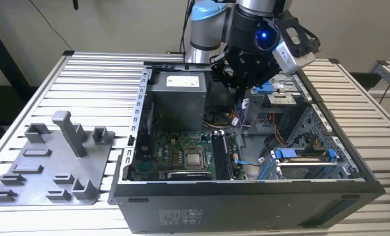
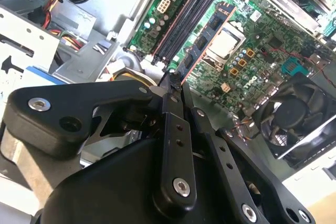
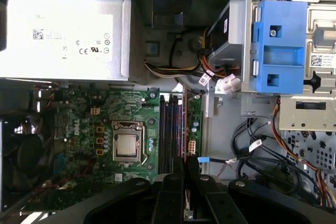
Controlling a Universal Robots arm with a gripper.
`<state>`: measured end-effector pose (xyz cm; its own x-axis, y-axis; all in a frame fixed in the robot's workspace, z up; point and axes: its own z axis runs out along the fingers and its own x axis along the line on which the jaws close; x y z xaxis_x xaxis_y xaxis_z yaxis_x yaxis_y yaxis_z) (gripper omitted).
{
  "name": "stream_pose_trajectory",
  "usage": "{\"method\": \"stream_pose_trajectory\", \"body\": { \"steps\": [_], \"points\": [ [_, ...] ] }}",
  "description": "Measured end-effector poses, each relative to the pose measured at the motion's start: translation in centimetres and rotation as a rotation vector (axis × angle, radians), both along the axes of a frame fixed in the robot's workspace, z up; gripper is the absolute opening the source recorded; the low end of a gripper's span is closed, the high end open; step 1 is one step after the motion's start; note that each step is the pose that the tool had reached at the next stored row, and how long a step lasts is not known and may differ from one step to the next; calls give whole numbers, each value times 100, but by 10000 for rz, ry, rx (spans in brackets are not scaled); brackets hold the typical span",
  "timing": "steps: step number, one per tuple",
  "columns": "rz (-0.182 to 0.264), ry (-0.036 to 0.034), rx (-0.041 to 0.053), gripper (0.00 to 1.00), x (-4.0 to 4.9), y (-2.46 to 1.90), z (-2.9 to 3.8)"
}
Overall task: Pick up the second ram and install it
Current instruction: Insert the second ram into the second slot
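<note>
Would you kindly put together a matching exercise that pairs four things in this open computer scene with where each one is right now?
Things:
1. second ram
2. processor chip
3. power supply
4. grey fixture tray

Places:
A. on the slatted table, outside the computer case
B. gripped by the tool
C. seated on the motherboard
D. mounted inside the case, bearing a white label

Pairs: 1-B, 2-C, 3-D, 4-A
</note>
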<state>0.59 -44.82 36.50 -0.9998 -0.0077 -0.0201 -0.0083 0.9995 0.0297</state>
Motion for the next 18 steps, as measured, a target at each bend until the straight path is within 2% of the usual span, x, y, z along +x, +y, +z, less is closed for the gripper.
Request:
{"method": "stream_pose_trajectory", "body": {
  "steps": [7, 18],
  "points": [
    [-1, 26, -6, 14, 0, 0, -122],
    [0, 28, -5, 14, -4, 0, -322]
  ]
}}
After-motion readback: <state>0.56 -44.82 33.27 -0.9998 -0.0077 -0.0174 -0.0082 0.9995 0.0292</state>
